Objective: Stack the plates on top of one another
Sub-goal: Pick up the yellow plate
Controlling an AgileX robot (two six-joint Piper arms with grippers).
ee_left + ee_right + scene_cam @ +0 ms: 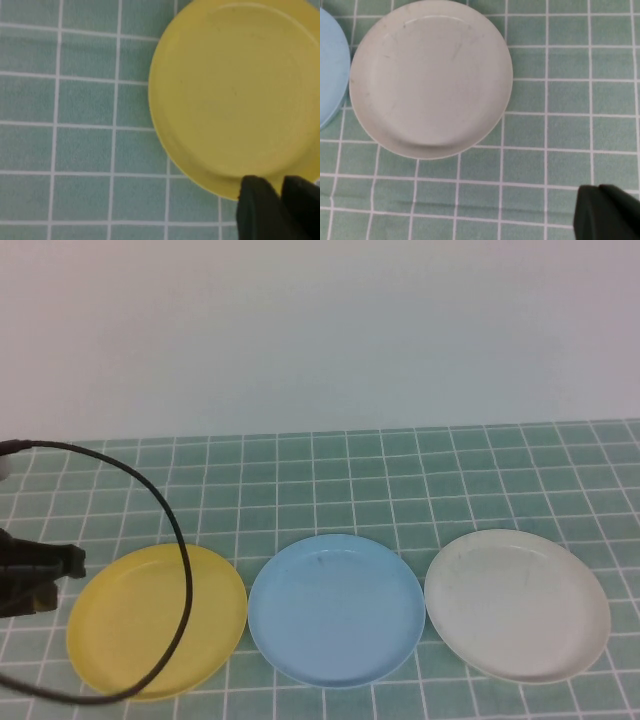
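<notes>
Nearest my own side, the three plates sit in a row across the worktop (400, 470), each flat on it and none stacked on another. The yellow plate (157, 620) is on my left, the light blue plate (336, 609) in the middle, and the white plate (517, 604), faintly scuffed, on my right. The yellow and blue rims lie just beside each other, and the blue and white rims likewise nearly meet; I cannot tell whether they touch. A black cable (178, 570) loops over the yellow plate from my left arm. My left gripper (40, 575) is at the left edge of the high view, just beside the yellow plate's outer rim; in my left wrist view its dark fingertips (260, 205) sit at that plate's edge with only a thin slit between them, so my jaws there are narrow and hold nothing. My right gripper (607, 212) does not show in the high view; my right wrist view shows one dark corner of it above bare tiles, well apart from the white plate, and I cannot tell how those jaws stand. The worktop is covered in a pale green sheet ruled with white lines into small squares, like tiling. Beyond its far edge rises a plain, off-white wall (320, 330).
</notes>
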